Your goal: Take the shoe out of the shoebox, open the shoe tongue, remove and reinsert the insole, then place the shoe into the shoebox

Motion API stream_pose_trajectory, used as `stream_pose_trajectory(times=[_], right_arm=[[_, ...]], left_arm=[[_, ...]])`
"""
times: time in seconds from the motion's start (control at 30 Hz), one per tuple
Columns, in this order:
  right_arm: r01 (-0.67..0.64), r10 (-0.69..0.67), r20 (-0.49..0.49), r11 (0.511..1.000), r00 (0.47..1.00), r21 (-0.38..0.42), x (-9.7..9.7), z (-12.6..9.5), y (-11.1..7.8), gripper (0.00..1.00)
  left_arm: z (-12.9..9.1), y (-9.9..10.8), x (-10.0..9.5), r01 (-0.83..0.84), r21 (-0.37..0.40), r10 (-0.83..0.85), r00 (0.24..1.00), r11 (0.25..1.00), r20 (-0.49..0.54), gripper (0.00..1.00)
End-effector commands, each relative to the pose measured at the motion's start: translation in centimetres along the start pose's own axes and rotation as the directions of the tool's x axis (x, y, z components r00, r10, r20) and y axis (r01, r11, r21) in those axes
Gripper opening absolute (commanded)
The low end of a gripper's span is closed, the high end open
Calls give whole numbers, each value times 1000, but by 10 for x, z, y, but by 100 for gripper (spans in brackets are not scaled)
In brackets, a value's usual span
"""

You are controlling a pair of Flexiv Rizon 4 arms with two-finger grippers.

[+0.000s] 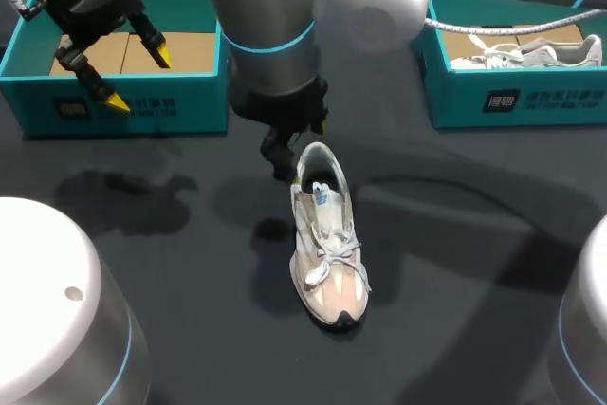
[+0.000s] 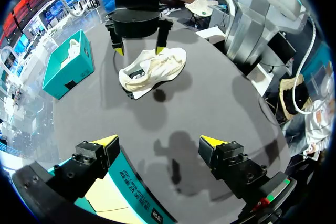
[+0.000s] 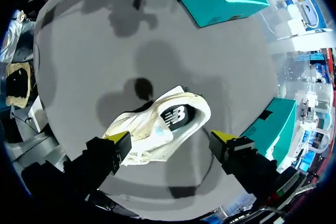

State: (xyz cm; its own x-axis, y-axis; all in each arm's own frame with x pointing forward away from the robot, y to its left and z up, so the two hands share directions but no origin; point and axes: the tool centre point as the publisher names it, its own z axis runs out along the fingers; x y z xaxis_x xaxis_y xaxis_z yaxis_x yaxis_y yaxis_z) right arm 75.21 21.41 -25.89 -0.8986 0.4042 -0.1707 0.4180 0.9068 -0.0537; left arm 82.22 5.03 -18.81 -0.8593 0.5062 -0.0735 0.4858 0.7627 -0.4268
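Shoe [image 1: 327, 234] upright; right hand [image 3: 170, 138] wide open astride heel; left hand [image 2: 158, 140] open, empty.

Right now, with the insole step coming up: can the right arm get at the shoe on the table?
Likely yes: the right gripper hangs open above the heel end of the shoe, nothing between them; the left gripper is off over the left shoebox.
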Motion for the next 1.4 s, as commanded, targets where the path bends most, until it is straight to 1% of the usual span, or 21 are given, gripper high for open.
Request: stream_pose_trajectory(times=[0.03,0.1,0.13,0.2,0.37,0.57,0.77,1.0,1.1,1.23,1.4], right_arm=[[156,-157,-10,986,988,-56,-8,10,-1,100],[228,-228,13,973,974,-44,-13,11,5,100],[223,-223,16,974,975,-34,-15,10,5,100],[270,-269,40,962,962,-46,-19,10,6,100],[287,-284,50,956,957,-56,-31,17,7,100],[321,-318,54,944,947,-71,-39,32,12,100],[356,-352,68,932,934,-68,-48,44,13,100],[402,-397,70,913,915,-73,-60,61,19,100],[424,-420,73,903,905,-63,-64,67,22,100],[448,-444,72,893,893,-51,-69,74,22,100],[464,-461,64,884,885,-56,-73,85,21,100]], left_arm=[[0,0,-1,-1,-2,1,1000,1000,-3,100],[0,0,-1,-1,-2,1,1000,1000,-3,100],[0,0,-1,-1,-2,1,1000,1000,-3,100],[0,0,-1,-1,-2,1,1000,1000,-3,100],[0,0,-1,-1,-2,1,1000,1000,-3,100],[0,0,-1,-1,-2,1,1000,1000,-3,100],[0,0,-1,-1,-2,1,1000,1000,-3,100],[0,0,-1,-1,-2,1,1000,1000,-3,100],[0,0,-1,-1,-2,1,1000,1000,-3,100],[0,0,-1,-1,-2,1,1000,1000,-3,100],[0,0,-1,-1,-2,1,1000,1000,-3,100]])
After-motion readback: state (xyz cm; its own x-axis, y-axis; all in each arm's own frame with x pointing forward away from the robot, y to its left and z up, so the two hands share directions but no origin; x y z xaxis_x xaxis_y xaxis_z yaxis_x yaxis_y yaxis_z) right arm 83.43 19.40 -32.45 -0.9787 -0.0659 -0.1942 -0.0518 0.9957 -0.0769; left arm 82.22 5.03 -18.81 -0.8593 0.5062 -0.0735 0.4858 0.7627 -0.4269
